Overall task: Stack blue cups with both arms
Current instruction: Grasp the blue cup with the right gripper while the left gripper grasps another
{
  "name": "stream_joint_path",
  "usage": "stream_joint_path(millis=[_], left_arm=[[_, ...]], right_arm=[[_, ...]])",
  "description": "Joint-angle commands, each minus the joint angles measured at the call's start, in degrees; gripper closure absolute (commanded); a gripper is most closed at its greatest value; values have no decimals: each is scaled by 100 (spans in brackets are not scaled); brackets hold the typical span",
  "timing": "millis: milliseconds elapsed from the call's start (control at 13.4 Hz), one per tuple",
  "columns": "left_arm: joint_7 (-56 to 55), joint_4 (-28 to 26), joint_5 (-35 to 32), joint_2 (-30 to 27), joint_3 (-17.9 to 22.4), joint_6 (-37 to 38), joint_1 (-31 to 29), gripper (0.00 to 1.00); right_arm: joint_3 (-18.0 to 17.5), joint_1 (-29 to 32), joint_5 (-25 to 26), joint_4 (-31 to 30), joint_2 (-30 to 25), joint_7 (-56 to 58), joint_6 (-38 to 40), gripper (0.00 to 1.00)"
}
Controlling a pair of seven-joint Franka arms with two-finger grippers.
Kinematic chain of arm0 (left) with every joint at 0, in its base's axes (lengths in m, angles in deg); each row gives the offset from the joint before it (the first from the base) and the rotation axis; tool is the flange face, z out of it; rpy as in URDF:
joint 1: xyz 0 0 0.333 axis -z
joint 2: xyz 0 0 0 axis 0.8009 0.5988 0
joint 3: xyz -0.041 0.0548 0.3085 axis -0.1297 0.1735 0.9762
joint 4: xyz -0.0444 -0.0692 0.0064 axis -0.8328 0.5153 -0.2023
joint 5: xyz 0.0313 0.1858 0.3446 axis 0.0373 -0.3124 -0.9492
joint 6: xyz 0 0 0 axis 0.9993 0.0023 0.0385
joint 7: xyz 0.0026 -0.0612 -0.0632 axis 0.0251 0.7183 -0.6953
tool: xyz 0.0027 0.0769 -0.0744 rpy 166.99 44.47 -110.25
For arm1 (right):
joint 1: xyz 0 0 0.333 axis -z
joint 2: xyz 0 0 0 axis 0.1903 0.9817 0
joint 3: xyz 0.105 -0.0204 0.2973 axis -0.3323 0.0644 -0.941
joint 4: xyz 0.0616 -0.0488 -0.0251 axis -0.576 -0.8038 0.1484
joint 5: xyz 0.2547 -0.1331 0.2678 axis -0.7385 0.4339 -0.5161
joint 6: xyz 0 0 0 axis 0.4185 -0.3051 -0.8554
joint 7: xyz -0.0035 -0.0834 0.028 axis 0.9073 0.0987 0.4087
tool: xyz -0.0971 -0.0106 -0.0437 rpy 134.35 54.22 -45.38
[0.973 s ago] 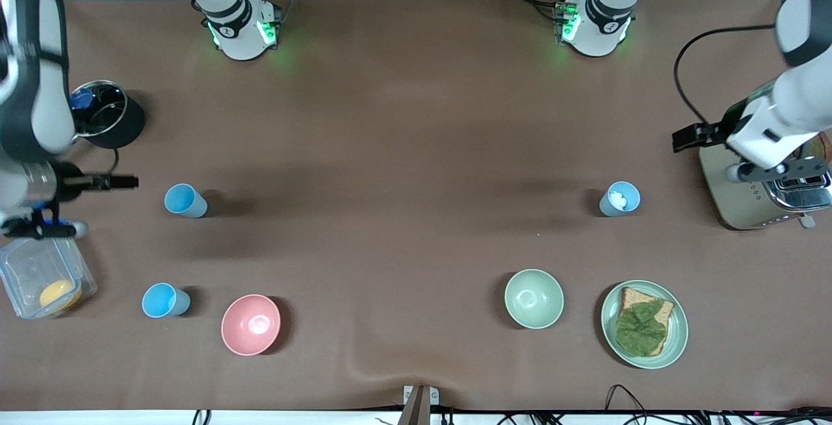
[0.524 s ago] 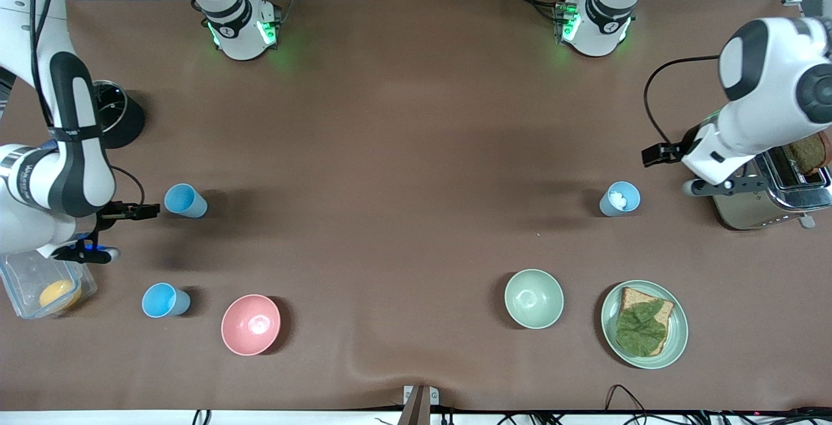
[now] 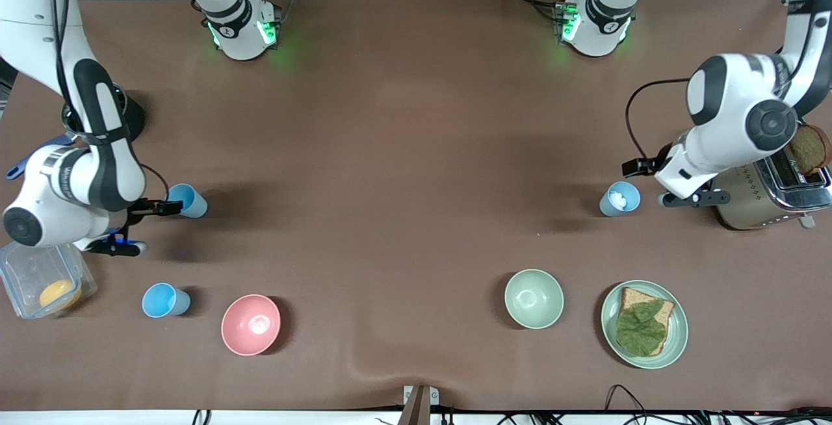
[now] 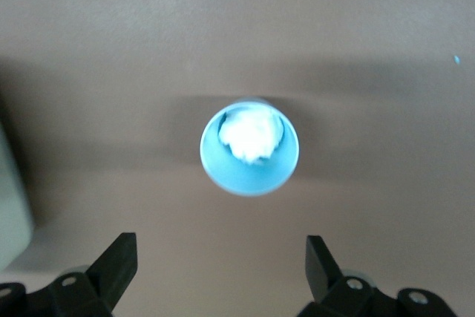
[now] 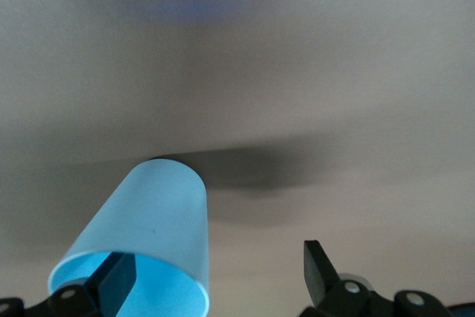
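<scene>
**Both grippers open, each at its own blue cup**

Over at the right arm's end of the table, the right gripper (image 3: 140, 227) hangs low beside an upright blue cup (image 3: 188, 200), fingers spread wide. In the right wrist view that cup (image 5: 141, 243) fills the near ground, one finger (image 5: 115, 276) seen against its mouth and the other finger (image 5: 319, 269) standing clear of its wall, so nothing is pinched.

Across at the left arm's end, the left gripper (image 3: 679, 188) is still well above the second blue cup (image 3: 620, 199), the duller one, which stands upright on the brown table (image 3: 403, 152) with white bits in it. The left wrist view looks straight down into this cup (image 4: 249, 148) (the white lump lies against one side of the inside), and both fingertips (image 4: 119, 257) are spread well apart, short of the cup and not touching it.

A third, brighter blue cup (image 3: 164, 300) stands nearer the front camera than the first, beside a pink bowl (image 3: 251, 324).
</scene>
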Motion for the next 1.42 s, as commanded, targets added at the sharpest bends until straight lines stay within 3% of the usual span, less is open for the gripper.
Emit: stream_joint_path(millis=[0, 150, 225, 299, 374, 449, 599, 973, 1123, 1198, 1273, 1348], left_arm=[[95, 154, -97, 559, -38, -621, -66, 0], [95, 418, -97, 868, -38, -632, -66, 0], [95, 514, -97, 1017, -29, -658, -66, 0], [95, 550, -106, 1071, -20, -658, -92, 0], [138, 550, -106, 1080, -12, -658, -170, 0], [278, 541, -114, 1106, -20, -658, -267, 0], [551, 489, -114, 1115, -29, -658, -477, 0], [570, 445, -62, 1352, -47, -895, -461, 1], [561, 383, -35, 1361, -55, -895, -444, 18], [561, 392, -35, 1361, -55, -895, -391, 49], [561, 392, -35, 1361, -90, -895, -338, 95], [456, 392, -35, 1353, -186, -895, -312, 100]], right_arm=[[-2, -46, -128, -318, -205, -83, -99, 0], [-2, -46, -215, -354, -204, -83, -134, 0], [-2, -46, -277, -354, -204, -83, -143, 17], [7, -46, -278, -354, -204, -83, -143, 56], [-1, -37, -278, -354, -204, -83, -134, 77], [-2, -37, -278, -354, -204, -83, -134, 88], [-2, -37, -278, -363, -204, -83, -134, 100], [7, -37, -278, -354, -204, -83, -143, 100], [7, -37, -278, -337, -222, -48, -143, 100], [7, -37, -278, -319, -248, -47, -126, 100], [7, -37, -278, -301, -283, -13, -108, 100], [7, -20, -278, -293, -344, 14, -73, 100]])
